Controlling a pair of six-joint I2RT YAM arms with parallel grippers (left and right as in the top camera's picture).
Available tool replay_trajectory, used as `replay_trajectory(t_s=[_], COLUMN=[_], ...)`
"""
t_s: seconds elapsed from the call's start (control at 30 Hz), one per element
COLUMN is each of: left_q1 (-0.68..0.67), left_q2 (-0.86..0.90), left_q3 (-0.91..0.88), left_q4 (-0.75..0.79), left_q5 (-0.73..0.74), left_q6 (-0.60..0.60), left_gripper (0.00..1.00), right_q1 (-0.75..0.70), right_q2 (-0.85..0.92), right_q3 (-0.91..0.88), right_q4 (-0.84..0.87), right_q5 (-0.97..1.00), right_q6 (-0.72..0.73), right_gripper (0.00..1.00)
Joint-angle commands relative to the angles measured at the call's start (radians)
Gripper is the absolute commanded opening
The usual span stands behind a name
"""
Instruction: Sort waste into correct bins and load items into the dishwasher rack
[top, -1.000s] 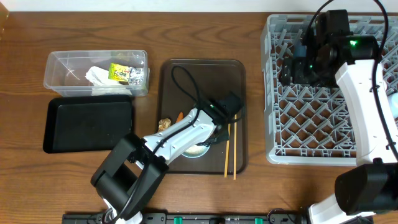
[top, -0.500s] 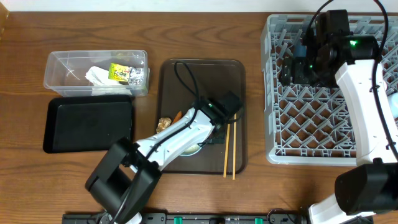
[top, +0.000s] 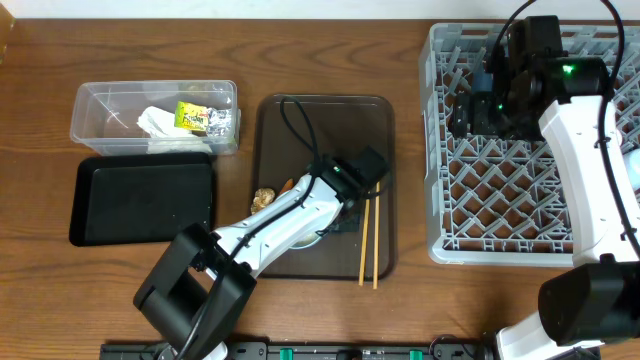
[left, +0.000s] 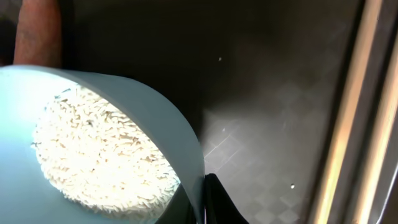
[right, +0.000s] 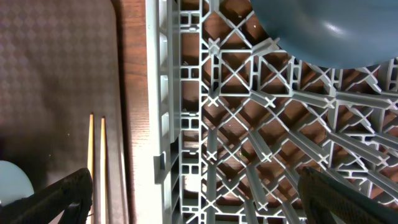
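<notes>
My left gripper (top: 338, 216) (left: 203, 200) is shut on the rim of the small light blue cup (left: 155, 118), which holds white rice grains (left: 99, 146). The cup (top: 312, 239) sits low on the brown tray, mostly hidden under the arm. Two wooden chopsticks (top: 368, 240) (left: 348, 124) lie just to its right. An orange carrot-like stick (top: 287, 186) and a small brown food bit (top: 264, 198) lie to the left. My right gripper (right: 205, 199) (top: 470, 112) hangs open over the left side of the grey dishwasher rack (top: 520, 200). A dark blue bowl (right: 329, 28) rests in the rack.
The clear tub (top: 100, 100) at the back left holds a crumpled tissue (top: 157, 122) and a foil wrapper (top: 195, 118). The black tray (top: 140, 200) lies just in front of it. The brown serving tray (top: 330, 115) sits between the bins and the rack.
The left arm's lower links have swung a little to the left, its gripper staying shut on the cup's rim. The right arm has not moved.
</notes>
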Motion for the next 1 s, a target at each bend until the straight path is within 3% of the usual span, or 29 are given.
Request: replay_trajectory(t_s=[0.0,0.43,0.97], left_q1=[0.024,0.066,-0.028], left_q2=[-0.024,-0.052,0.032], left_q3=[0.020,0.020,0.016], left_q4=[-0.034,-0.076,0.008], left_q5=[-0.040,-0.057,0.003], left_q6=[0.023,0.049,0.045], left_gripper=[0.06,0.06,0.06], right_q1=[-0.022,-0.022,-0.022], right_q2=[-0.021,-0.021,-0.021], right_q3=[-0.004,-0.004,-0.004], right_q4=[-0.003,-0.003,-0.008], right_q5=[0.003,0.003,0.003], right_q6=[0.000,0.000,0.000], right_gripper=[0.98,0.98,0.98])
